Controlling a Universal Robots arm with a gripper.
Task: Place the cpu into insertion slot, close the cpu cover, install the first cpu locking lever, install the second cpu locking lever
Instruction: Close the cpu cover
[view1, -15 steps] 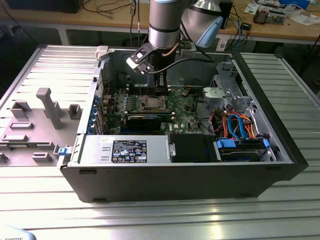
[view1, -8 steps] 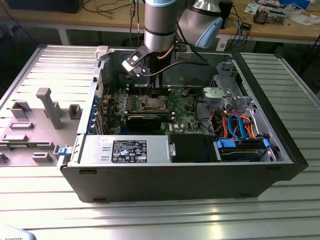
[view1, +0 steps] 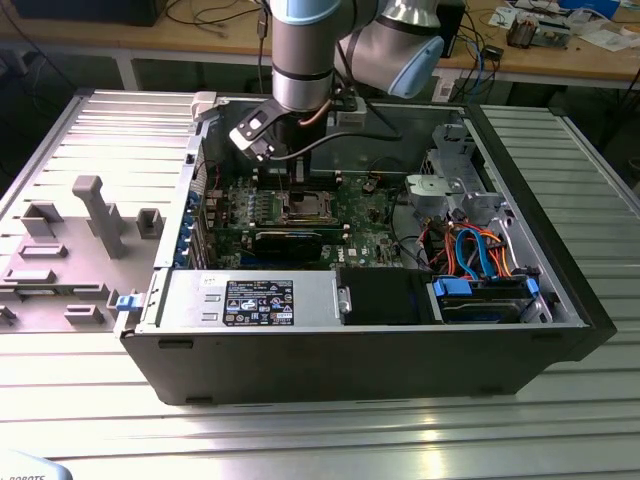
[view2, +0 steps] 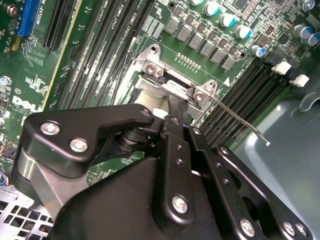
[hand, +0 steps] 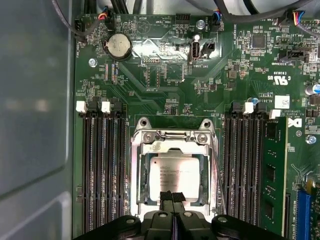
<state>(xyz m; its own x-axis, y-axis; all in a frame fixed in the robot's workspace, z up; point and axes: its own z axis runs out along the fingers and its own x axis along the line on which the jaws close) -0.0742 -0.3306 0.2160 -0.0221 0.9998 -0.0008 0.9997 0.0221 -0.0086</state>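
CPU (hand: 175, 170) lies flat in the slot (view1: 304, 207) on the green circuit board (hand: 165, 95), its grey face showing through the square window of the silver cover (hand: 172, 144). The cover looks to be folded down over it, though the angle makes it hard to be sure it is fully flat. In the first wrist view the gripper (hand: 172, 196) stands at the near edge of the cover, its two black fingers (hand: 167, 196) pressed together with nothing seen between them, their tips on or just above the CPU's edge. In the second wrist view a thin wire lever (view2: 240, 119) sticks out sideways from the hinge corner, over the long black memory slots (view2: 235, 112). In the exterior view the arm (view1: 300, 50) reaches down into the open computer case (view1: 350, 360), which lies on a ribbed metal table (view1: 560, 420).
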